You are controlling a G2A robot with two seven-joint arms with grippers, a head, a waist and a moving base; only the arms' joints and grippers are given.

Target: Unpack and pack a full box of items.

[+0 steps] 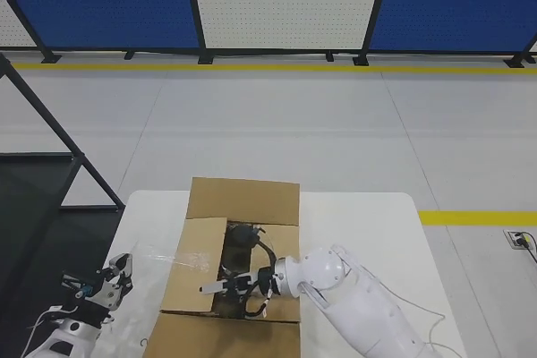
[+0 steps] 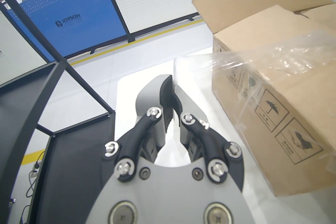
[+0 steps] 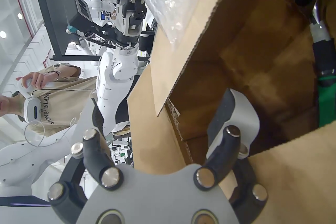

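Note:
An open cardboard box (image 1: 243,199) stands in the middle of the white table (image 1: 376,233). Dark items (image 1: 246,237) lie inside it; the right wrist view shows a black and green tool (image 3: 321,57) at the bottom. My right gripper (image 1: 225,288) is over the box's left side, open, with the cardboard wall (image 3: 155,135) between its fingers (image 3: 233,109). My left gripper (image 2: 172,86) sits at the table's left front, shut on a corner of a clear plastic sheet (image 2: 275,57). The plastic sheet (image 1: 174,259) stretches from the left gripper (image 1: 116,279) onto the box's left flap (image 1: 195,264).
A black metal frame (image 1: 45,170) with a dark shelf stands just left of the table. Blue and white partition panels (image 1: 277,22) line the far floor. Bare table lies to the right of the box (image 1: 376,268).

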